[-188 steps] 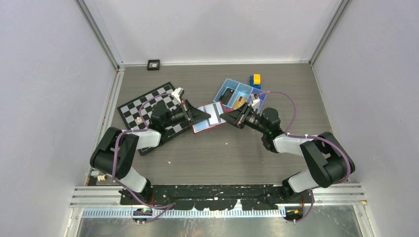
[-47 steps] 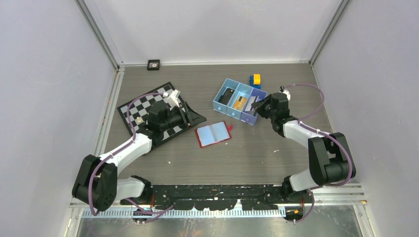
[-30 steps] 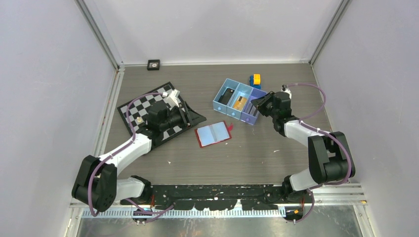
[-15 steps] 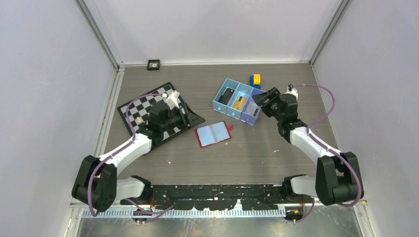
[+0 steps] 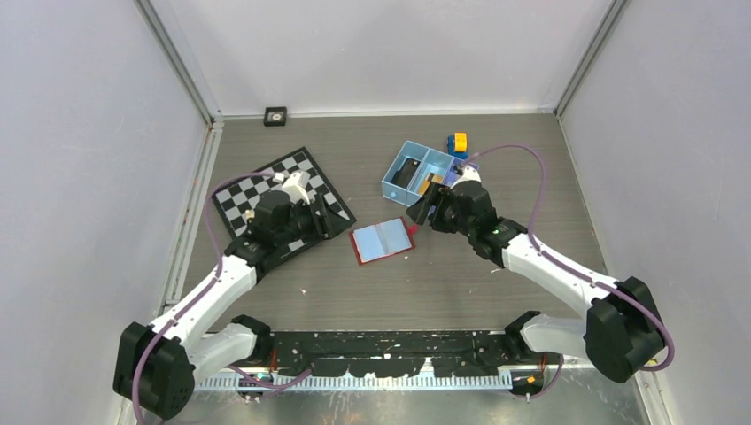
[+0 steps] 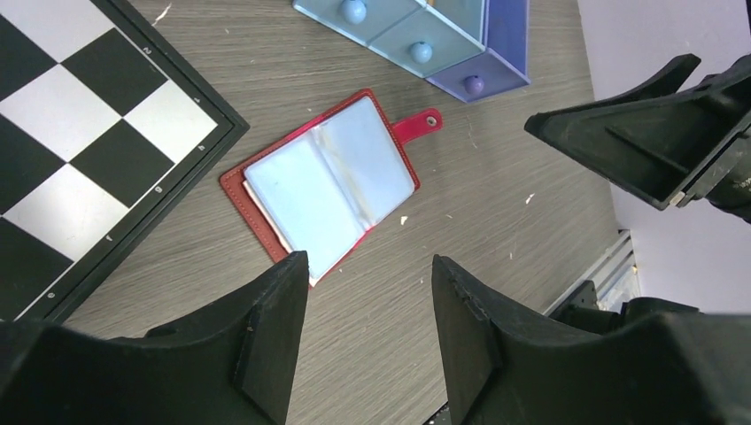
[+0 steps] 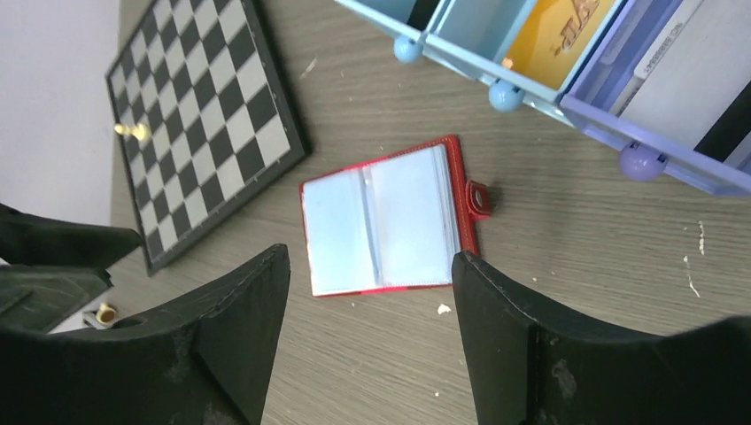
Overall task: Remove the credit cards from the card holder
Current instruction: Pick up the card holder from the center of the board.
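Observation:
The card holder (image 5: 383,241) is a red wallet lying open and flat on the table, pale blue sleeves up, snap tab to the right; it also shows in both wrist views (image 6: 328,190) (image 7: 383,226). Two credit cards lie in the blue tray (image 7: 460,57): an orange-gold one (image 7: 567,31) in the middle compartment and a greyish one (image 7: 682,84) in the purple end compartment. My right gripper (image 5: 421,212) (image 7: 372,257) hovers open and empty just right of the wallet. Left of the wallet, my left gripper (image 5: 336,221) (image 6: 367,266) is open and empty too.
A chessboard (image 5: 274,186) lies at the left under my left arm, with a small pawn (image 7: 133,131) on it. A yellow and blue block (image 5: 458,143) stands behind the tray (image 5: 400,168). A small black object (image 5: 275,115) sits at the back wall.
My right gripper opened at the tray's purple compartment, left the greyish card there and swung left and nearer to beside the wallet. The left arm drew back slightly.

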`<move>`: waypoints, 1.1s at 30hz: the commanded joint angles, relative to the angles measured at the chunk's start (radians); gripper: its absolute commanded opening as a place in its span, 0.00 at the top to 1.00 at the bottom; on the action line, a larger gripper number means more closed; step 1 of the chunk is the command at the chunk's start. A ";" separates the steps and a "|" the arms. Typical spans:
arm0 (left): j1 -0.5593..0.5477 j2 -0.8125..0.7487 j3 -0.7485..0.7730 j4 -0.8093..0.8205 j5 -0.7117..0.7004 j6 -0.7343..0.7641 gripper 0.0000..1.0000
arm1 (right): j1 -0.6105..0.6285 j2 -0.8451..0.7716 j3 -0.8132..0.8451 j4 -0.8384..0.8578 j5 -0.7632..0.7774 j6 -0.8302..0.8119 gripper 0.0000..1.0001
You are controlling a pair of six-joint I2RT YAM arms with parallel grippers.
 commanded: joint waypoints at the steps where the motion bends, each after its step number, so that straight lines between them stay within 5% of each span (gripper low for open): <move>1: -0.004 -0.007 -0.032 0.004 -0.023 0.042 0.46 | 0.038 0.043 0.038 -0.054 0.056 -0.086 0.27; 17: -0.011 0.014 -0.114 0.127 0.031 -0.015 0.47 | 0.171 0.169 0.060 -0.100 0.091 -0.163 0.27; 33: -0.012 0.112 -0.125 0.202 0.077 -0.057 0.48 | 0.203 0.287 0.134 -0.133 0.058 -0.186 0.42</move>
